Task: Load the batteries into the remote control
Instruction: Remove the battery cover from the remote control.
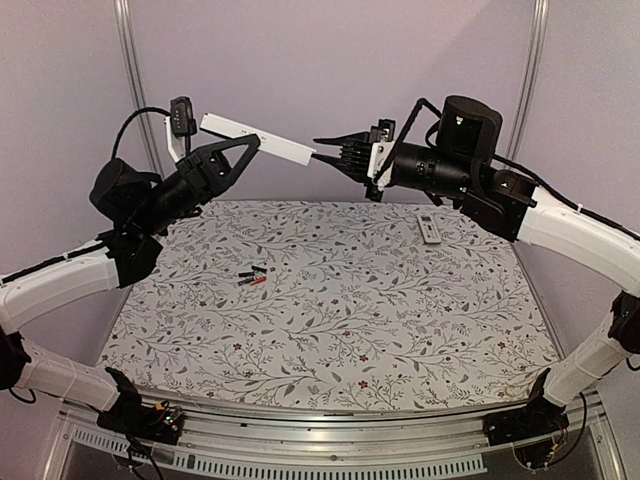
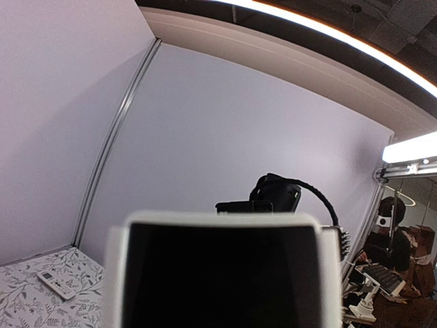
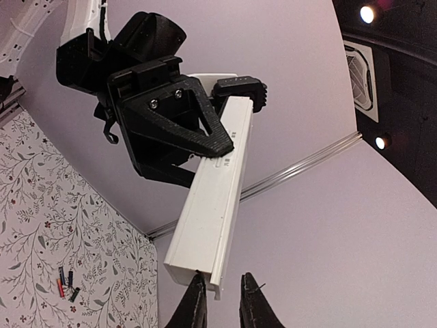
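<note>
- Left end effector (image 1: 243,145) pinches the white remote control (image 1: 283,147) aloft; right end effector (image 1: 320,150), narrowly spread, sits at its free end.
- Batteries (image 1: 253,277), slim, black and red, lie on the counter (image 1: 400,330), well below both.

No legible text is seen; a faint marking on the white remote (image 3: 208,205) cannot be read.

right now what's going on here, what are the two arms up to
The left gripper holds a long white remote up in the air above the table. The right gripper, its jaws slightly apart, is at the remote's free end. The batteries lie loose on the table, not yet loaded. A smaller remote lies back right.
</note>
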Robot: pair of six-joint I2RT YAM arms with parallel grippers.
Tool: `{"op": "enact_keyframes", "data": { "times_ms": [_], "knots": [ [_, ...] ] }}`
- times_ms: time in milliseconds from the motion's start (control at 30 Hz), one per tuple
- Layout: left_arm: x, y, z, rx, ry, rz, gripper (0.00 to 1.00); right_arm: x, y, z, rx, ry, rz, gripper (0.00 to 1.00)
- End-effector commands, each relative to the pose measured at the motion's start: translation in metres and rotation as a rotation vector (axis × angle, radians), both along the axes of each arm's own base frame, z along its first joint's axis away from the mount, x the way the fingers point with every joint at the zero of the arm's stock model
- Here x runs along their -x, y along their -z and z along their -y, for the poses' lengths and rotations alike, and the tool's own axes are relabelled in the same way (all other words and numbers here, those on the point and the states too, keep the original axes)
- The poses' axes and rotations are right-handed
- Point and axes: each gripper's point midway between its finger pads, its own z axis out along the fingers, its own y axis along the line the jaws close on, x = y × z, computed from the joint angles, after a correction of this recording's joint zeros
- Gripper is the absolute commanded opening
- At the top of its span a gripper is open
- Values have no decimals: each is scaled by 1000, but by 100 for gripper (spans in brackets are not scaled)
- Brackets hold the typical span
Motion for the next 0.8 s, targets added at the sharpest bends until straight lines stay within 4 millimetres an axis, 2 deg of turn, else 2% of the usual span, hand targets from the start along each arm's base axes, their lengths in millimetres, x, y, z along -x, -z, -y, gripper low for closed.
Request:
{"op": "enact_keyframes", "data": {
  "times_ms": [0, 100, 367, 633, 767],
  "knots": [
    [5, 0, -4, 1, 9, 20, 0, -3, -1, -4, 4, -8, -2, 16],
    [6, 1, -4, -2, 11, 20, 0, -3, -1, -4, 4, -4, 0, 6],
    [7, 1, -4, -4, 14, 23, 0, -4, 1, -3, 5, 5, -5, 2],
    [0, 13, -10, -32, -61, 15, 0, -11, -29, 7, -126, 45, -110, 0],
    [-5, 21, -12, -62, -95, 13, 0, -19, -34, 14, -181, 65, -212, 0]
  ]
}}
